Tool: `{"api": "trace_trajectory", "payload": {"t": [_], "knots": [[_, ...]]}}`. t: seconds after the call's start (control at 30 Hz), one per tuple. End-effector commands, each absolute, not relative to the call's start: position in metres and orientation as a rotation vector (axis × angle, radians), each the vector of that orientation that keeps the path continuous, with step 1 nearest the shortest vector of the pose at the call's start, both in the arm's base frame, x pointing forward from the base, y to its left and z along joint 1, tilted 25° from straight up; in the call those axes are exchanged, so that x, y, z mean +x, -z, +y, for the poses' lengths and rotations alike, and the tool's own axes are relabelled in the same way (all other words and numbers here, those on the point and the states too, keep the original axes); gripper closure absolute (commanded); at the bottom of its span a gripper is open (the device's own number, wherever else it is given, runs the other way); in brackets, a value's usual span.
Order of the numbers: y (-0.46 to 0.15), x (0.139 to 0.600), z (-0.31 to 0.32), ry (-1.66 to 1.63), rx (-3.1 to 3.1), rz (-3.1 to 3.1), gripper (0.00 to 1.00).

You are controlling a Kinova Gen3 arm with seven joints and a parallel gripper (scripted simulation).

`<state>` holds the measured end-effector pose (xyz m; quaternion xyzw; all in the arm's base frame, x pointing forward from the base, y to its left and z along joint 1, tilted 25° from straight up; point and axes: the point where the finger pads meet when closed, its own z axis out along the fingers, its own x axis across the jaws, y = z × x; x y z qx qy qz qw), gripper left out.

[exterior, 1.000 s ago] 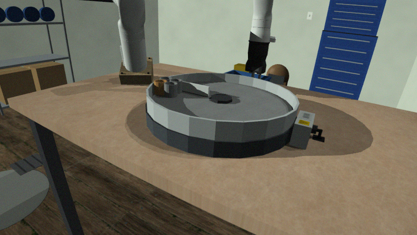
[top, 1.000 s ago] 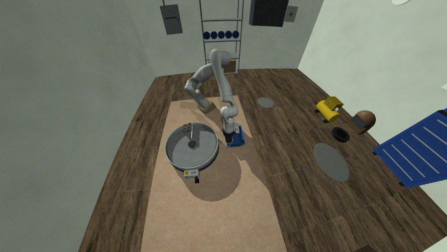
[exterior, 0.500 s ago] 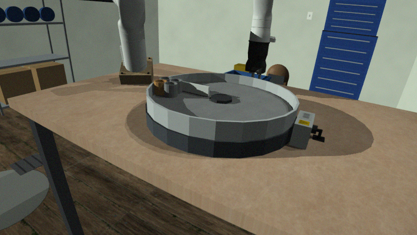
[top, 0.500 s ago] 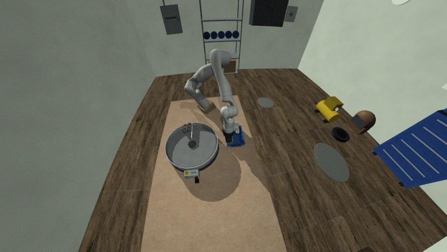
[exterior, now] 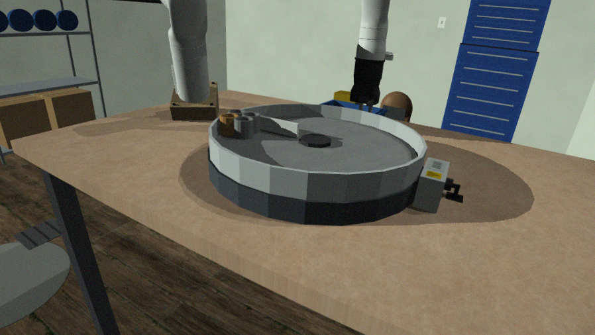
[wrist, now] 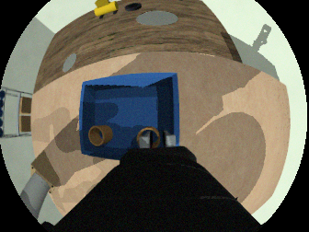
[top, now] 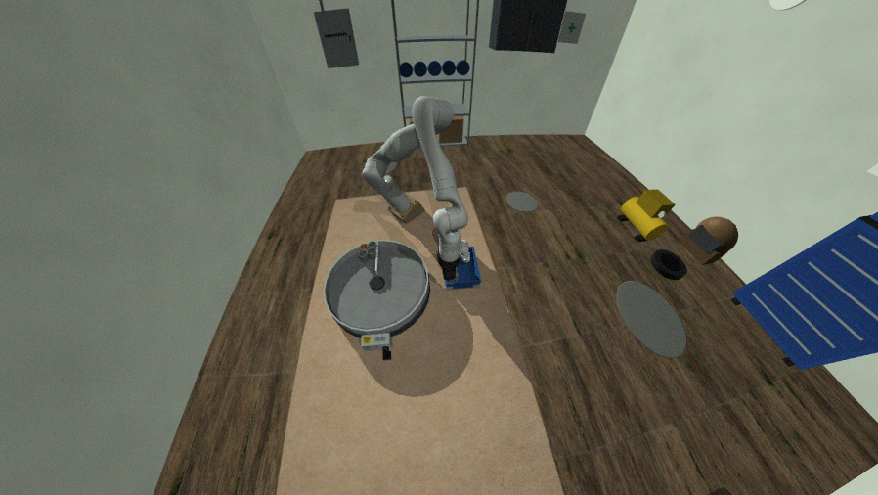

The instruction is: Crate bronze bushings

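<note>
The top view looks down from high up, far back. The exterior view looks across from low and near; both show the turning table [top: 393,294] [exterior: 358,149]. The wrist view looks down close over the crate [top: 471,284] [exterior: 332,102] [wrist: 121,110].

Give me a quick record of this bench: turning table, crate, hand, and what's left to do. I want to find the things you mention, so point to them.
turning table [top: 396,297] [exterior: 358,147]: one bronze bushing [top: 364,247] [exterior: 226,126], three steel bushings [top: 363,254] [exterior: 244,130], grouped near the rim
crate [top: 464,284] [exterior: 381,110] [wrist: 126,105]: blue, two bronze bushings [wrist: 107,133] inside
hand [top: 449,278] [exterior: 365,107] [wrist: 157,140]: over the crate, fingers apart, nothing held
left to do: move the remaining bronze bushing into the crate; leave the steel
</note>
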<state>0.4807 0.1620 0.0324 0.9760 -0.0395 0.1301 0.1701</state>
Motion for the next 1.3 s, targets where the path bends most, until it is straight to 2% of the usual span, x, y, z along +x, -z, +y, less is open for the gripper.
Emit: {"api": "trace_trajectory", "payload": {"t": [0.0, 1.27], "knots": [[-0.033, 0.481, 0.163, -0.372, 2.774, -0.112, 0.53], [-0.045, 0.477, 0.167, -0.371, 2.774, -0.112, 0.53]]}}
